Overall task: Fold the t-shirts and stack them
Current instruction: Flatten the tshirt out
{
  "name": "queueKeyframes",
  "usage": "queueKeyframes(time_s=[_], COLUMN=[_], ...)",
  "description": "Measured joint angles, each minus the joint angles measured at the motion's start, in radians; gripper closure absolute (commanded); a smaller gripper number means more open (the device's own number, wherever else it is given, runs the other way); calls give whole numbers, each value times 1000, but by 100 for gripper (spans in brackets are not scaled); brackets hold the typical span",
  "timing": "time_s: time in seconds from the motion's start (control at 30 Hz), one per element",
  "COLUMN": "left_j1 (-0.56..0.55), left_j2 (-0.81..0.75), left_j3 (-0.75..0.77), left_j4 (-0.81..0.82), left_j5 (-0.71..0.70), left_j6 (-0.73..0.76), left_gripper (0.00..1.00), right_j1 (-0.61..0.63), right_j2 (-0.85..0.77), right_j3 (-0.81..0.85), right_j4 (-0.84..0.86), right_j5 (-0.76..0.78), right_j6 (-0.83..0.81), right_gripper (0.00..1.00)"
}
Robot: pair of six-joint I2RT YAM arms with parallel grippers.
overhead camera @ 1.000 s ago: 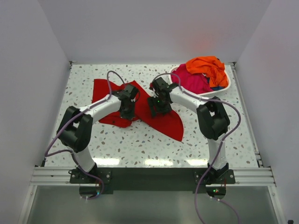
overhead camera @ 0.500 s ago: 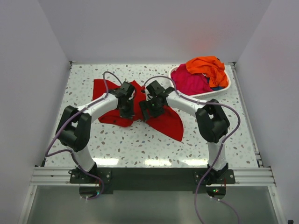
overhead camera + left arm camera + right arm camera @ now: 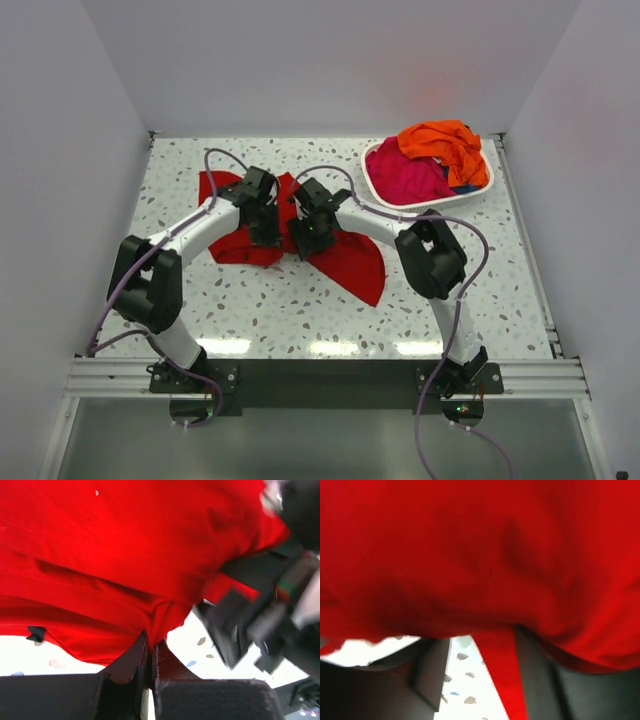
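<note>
Left wrist view: your left claw point(image 3: 150, 647) pinches the deep red t-shirt point(image 3: 125, 555) tight. Just right, the right claw point(image 3: 482, 655) gapes around a strip of it, with the white basket point(image 3: 372, 178) farther right.

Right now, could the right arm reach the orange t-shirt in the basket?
Probably yes. The orange t-shirt lies uncovered, topmost in the basket, on that arm's side; the right gripper is open, merely over the deep red t-shirt.

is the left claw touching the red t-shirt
Touching. The left wrist view shows the left claw shut, with a fold of the red t-shirt pinched between its fingertips.
</note>
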Motion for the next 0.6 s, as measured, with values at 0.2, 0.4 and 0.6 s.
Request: queueKeyframes(time_s=[0.2, 0.4, 0.6], left_j1=[32, 80, 188], left_j2=[-56, -83, -100], left_j3=[-13, -30, -24], left_j4=[0, -14, -65], left_j5=[19, 8, -53], left_j6=[1, 17, 74], left_gripper=[100, 100, 100], right_j1=[-3, -13, -93], right_j2=[14, 13, -58], right_j3=[38, 50, 48], right_j4=[-6, -18, -90], right_j5=[118, 181, 198], right_j6=[7, 14, 58], right_gripper=[96, 100, 100])
